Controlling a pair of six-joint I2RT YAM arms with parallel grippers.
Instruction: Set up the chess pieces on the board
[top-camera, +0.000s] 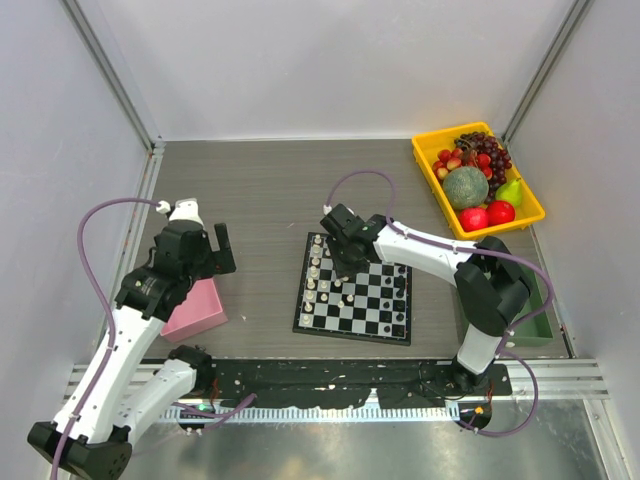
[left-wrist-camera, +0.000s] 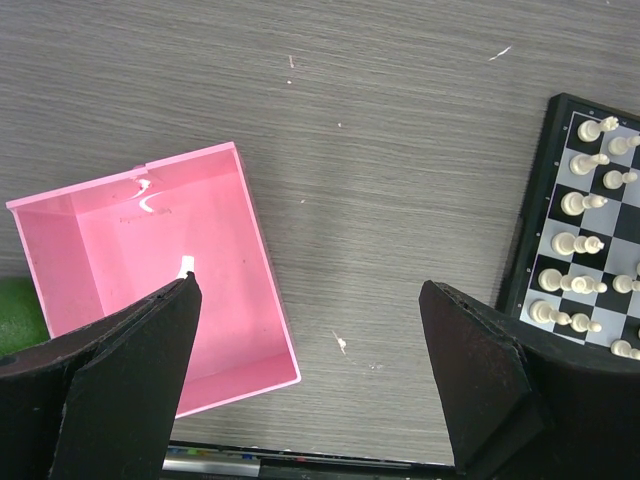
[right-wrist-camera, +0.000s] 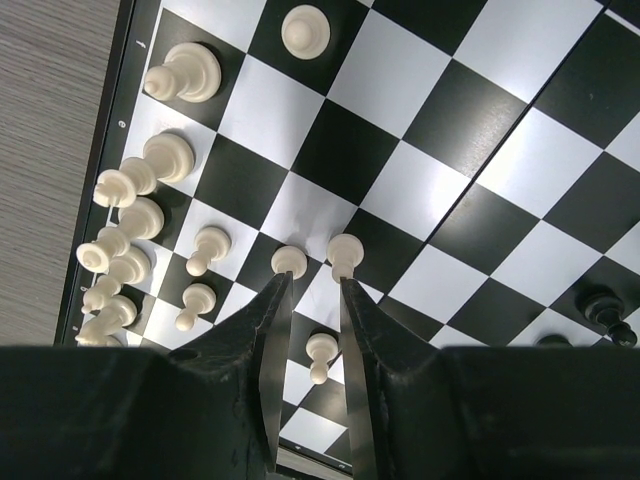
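The top external camera looks down from above and behind the arm bases at the whole grey wood-grain table (top-camera: 250, 190). The left wrist camera looks down from mid-height on an open pink square box (left-wrist-camera: 110, 250) and one edge of the black-and-white checkered board (left-wrist-camera: 527, 215). The right wrist camera hangs close over that board, which all three views share.

Glossy board (right-wrist-camera: 390, 75), matt woodgrain tbl (left-wrist-camera: 380, 150), smooth plastic pink box (left-wrist-camera: 110, 270).
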